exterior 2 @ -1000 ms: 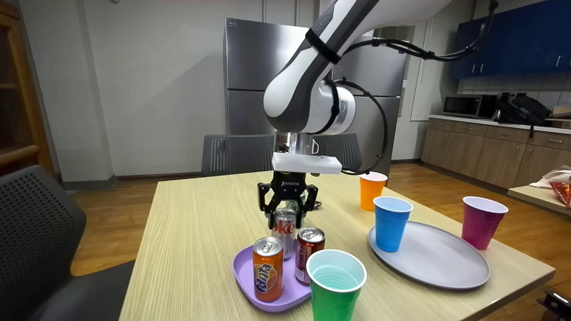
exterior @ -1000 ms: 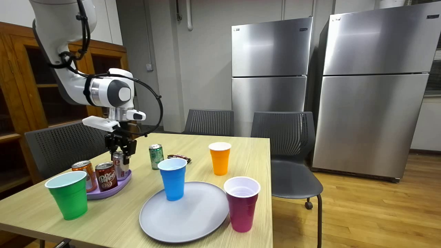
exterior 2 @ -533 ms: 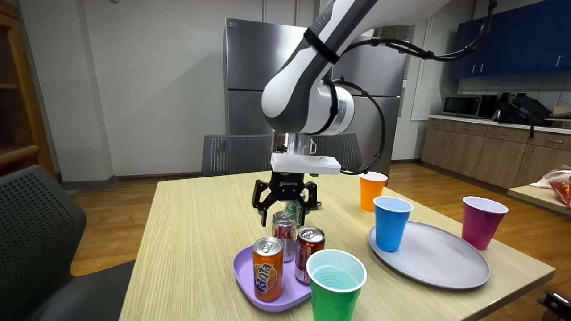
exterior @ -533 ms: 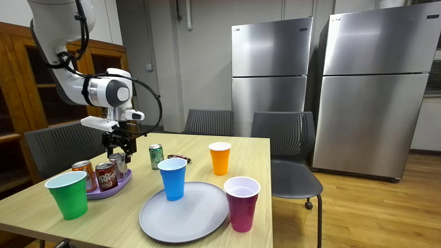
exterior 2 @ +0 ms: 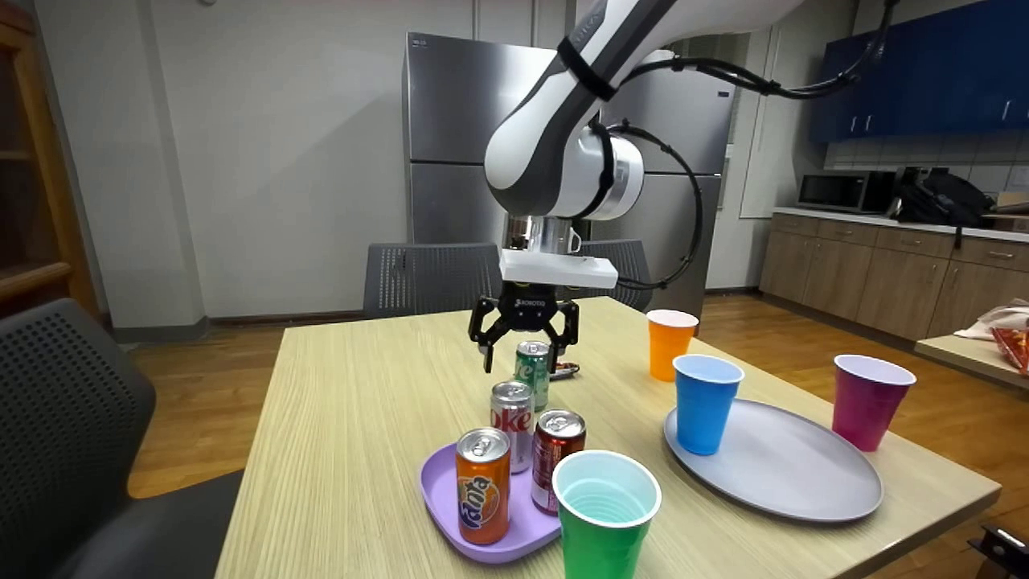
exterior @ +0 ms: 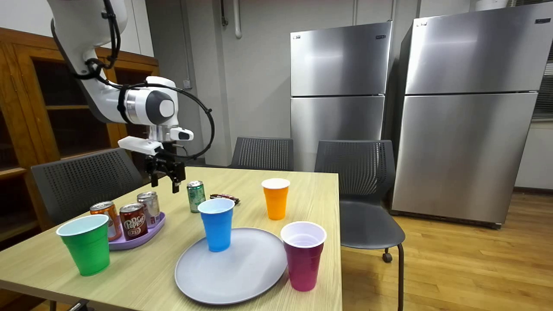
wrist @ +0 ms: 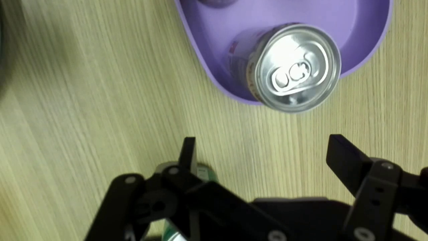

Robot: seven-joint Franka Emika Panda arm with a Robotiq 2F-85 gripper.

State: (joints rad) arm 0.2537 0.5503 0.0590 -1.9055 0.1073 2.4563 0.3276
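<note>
My gripper (exterior 2: 520, 365) stands open above the table with nothing between its fingers. A silver Coke can (exterior 2: 511, 426) is upright at the near-gripper end of a purple tray (exterior 2: 440, 490), below and apart from the fingers. Sharing that tray are an orange Fanta can (exterior 2: 483, 486) and a dark red Dr Pepper can (exterior: 133, 221). A green can (exterior: 196, 196) stands on the table outside the tray, close to the gripper. In the wrist view the left finger hides much of the green can (wrist: 206, 173), while the Coke can's lid (wrist: 297, 68) shows ahead of the fingertips.
A green cup (exterior: 86, 246) stands beside the tray. On the grey plate (exterior: 233, 280) is a blue cup (exterior: 216, 224), with a maroon cup (exterior: 303, 259) at its edge. Farther back are an orange cup (exterior: 276, 201) and a small dark wrapped item (exterior: 225, 198). Chairs surround the table.
The fingers have spread and come off the Coke can, which stays upright on the tray. My gripper has risen and shifted away from the tray towards the green can.
</note>
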